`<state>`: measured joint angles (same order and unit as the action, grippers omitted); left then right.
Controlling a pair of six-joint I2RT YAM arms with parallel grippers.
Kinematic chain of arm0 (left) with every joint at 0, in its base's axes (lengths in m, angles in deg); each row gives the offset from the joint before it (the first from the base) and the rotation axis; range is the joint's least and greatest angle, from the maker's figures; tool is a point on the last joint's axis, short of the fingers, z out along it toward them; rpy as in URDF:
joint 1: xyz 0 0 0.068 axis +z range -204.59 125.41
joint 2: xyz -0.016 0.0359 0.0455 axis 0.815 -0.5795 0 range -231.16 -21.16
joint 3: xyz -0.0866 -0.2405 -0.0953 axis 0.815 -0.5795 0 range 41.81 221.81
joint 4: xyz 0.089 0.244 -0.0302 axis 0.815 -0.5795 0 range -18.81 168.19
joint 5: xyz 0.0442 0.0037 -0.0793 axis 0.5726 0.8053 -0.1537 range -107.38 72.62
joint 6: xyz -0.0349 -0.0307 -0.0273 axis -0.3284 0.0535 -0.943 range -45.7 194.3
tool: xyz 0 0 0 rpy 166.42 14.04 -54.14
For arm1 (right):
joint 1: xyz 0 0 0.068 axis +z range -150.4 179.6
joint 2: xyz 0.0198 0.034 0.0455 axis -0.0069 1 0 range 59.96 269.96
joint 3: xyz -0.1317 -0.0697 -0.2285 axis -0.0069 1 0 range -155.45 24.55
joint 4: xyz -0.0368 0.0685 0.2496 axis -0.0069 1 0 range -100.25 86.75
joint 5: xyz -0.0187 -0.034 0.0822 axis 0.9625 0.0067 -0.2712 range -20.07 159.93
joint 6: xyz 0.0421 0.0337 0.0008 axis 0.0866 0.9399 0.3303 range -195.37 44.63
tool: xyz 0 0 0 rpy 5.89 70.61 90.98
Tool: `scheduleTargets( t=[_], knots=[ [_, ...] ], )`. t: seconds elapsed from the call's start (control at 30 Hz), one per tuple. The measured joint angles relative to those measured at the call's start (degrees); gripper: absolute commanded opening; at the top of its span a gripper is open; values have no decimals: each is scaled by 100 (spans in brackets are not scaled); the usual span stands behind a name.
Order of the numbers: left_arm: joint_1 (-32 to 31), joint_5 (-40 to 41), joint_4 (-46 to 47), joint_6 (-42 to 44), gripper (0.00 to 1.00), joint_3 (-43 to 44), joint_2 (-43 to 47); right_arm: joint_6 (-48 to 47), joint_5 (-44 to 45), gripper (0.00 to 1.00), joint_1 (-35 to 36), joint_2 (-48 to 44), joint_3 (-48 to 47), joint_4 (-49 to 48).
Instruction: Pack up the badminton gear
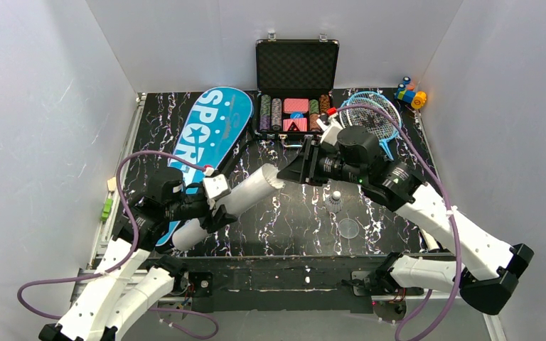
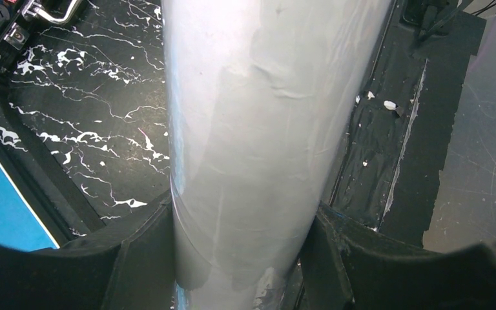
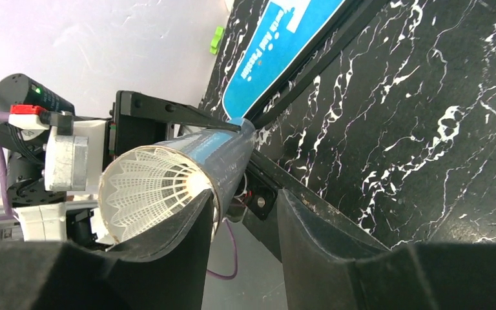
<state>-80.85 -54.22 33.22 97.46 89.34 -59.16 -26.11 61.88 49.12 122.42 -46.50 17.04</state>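
Over the left-centre of the black marbled table (image 1: 291, 220), the left gripper (image 1: 215, 201) is clamped around the long white tube (image 1: 252, 188). In the left wrist view both fingers press against its sides. The tube lies on a slant, its open mouth pointing toward the table's middle.

At that mouth sits the right gripper (image 3: 244, 206), jaws spread with nothing between them. In the right wrist view one finger crosses in front of the rim. A nested shuttlecock (image 3: 155, 187) fills the mouth, white feathered skirt facing outward.

A loose shuttlecock (image 1: 336, 202) stands on the table just under the right wrist, and near it lies a small clear disc (image 1: 348, 228) — possibly the tube's cap, though it is too faint to tell.

The blue bag (image 1: 210, 128) lies flat along the left side, running under the left arm. The rackets (image 1: 371, 117) rest at the far right, beside the open poker chip case (image 1: 297, 71) — toy blocks (image 1: 411, 93) sit in the far corner.
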Motion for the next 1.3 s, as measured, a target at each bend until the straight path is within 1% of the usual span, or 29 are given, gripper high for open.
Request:
scheduleTargets(
  t=[0.2,0.47,0.63,0.77,0.97,1.03,1.1,1.23,1.3],
  knots=[
    [0,4,-24,-17,27,37,2,-26,-411,54,26,481,-149,4],
    [0,-39,-42,-22,27,37,13,-129,-575,60,321,909,-409,28],
    [0,-57,-44,-17,27,37,52,-212,-581,68,345,997,-715,254],
    [0,-50,-46,-17,28,37,109,-302,-581,70,-107,573,-807,442],
    [0,-44,-46,-9,28,37,107,-459,-568,70,-1178,-332,-970,949],
    [0,-39,-48,-4,28,37,96,-509,-542,70,-1427,-507,-831,1045],
    [0,-24,-48,-4,28,37,92,-577,-398,69,-1676,-699,-450,1178],
    [0,-2,-52,-4,28,37,81,-664,79,69,-1965,-844,734,1362],
    [0,-2,-59,-7,28,39,66,-708,308,69,-2013,-697,1241,1436]
  ],
)
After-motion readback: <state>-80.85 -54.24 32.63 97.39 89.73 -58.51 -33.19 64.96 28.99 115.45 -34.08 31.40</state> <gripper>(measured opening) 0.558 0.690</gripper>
